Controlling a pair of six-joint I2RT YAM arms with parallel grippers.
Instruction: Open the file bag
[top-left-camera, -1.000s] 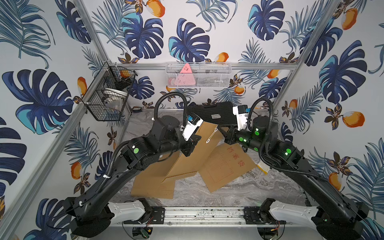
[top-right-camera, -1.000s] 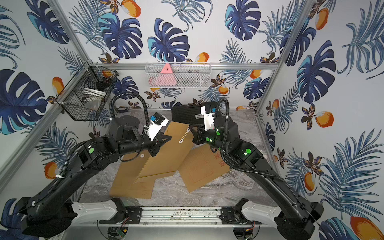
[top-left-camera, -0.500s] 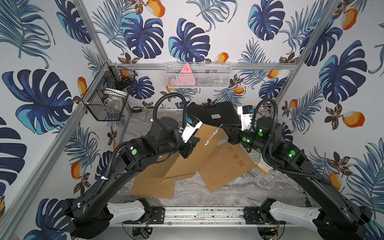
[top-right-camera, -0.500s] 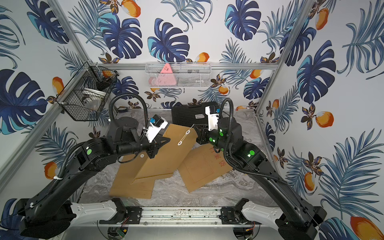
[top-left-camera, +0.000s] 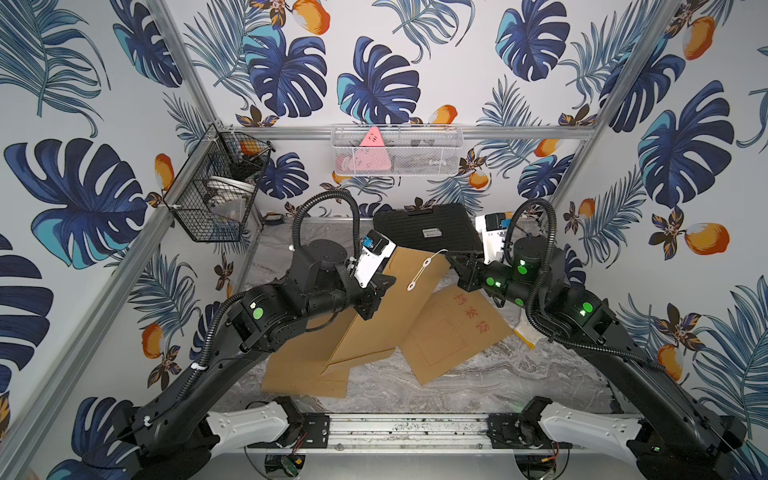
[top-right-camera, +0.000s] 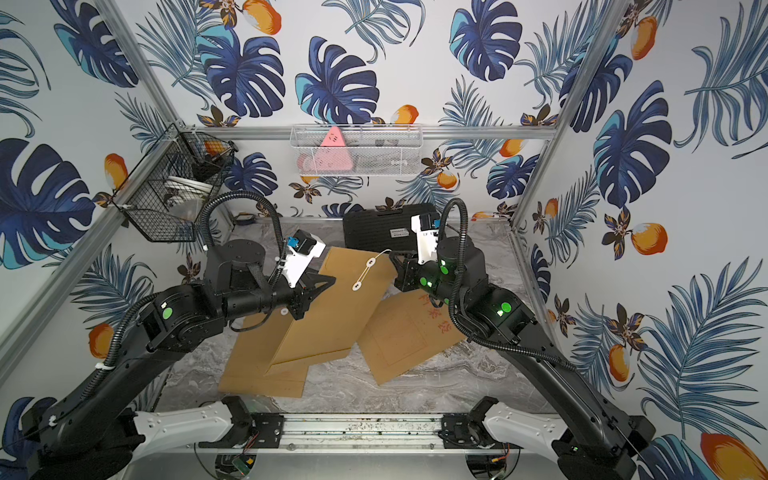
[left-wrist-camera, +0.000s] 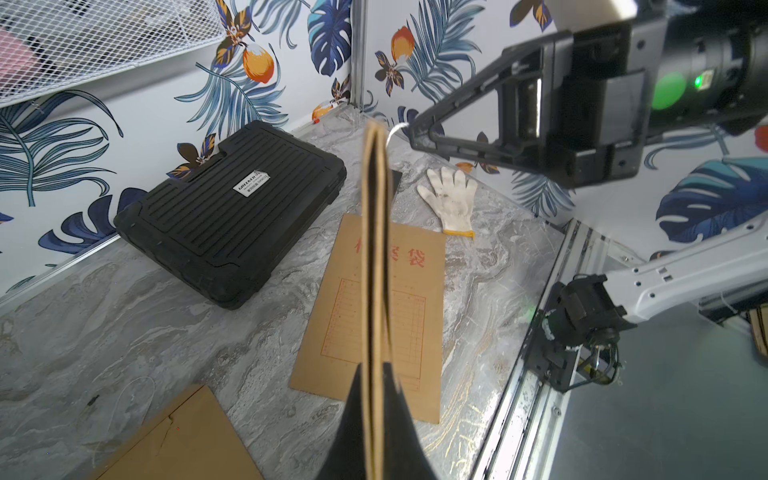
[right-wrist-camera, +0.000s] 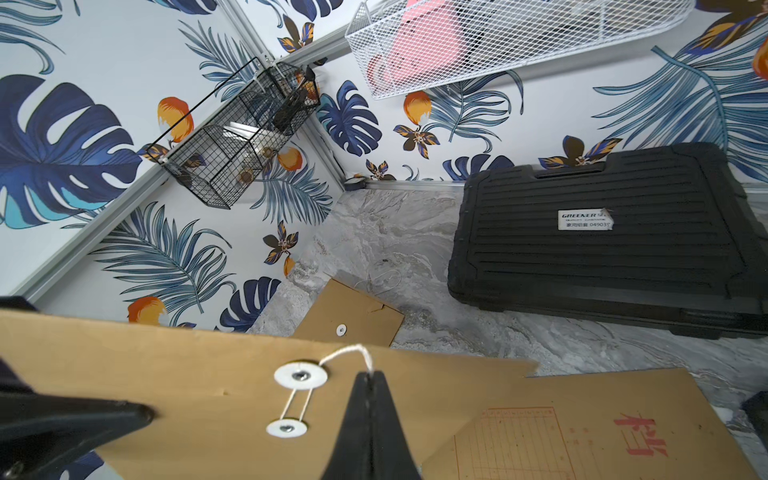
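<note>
**Item 1. Left pincer** (left-wrist-camera: 376, 368): we record its fingers pressed together on one long edge of the file bag (top-left-camera: 395, 316). The bag is held tilted above the desk (top-left-camera: 498, 374). From this pincer it slopes down to the bags lying below; we cannot tell whether it touches them.

**Item 2. Right pincer** (right-wrist-camera: 369, 376): we record it clamped tight, pinching the white string (right-wrist-camera: 345, 353) just beside the upper disc (right-wrist-camera: 300, 376) on the held bag. Two strands run from that disc to the lower disc (right-wrist-camera: 286, 428).

**Item 3. Red-lettered bag** (top-left-camera: 453, 332): flat on the desk, beneath the right pincer.

**Item 4. Third bag** (top-left-camera: 303, 370): flat on the desk, below the left pincer and partly under the held bag.

**Item 5. Black case** (top-left-camera: 428, 228): on the desk beyond both pincers, near the back wall.

**Item 6. White glove** (left-wrist-camera: 451, 197): on the desk on the right pincer's side, near the red-lettered bag. We see it only in the left wrist view.
</note>
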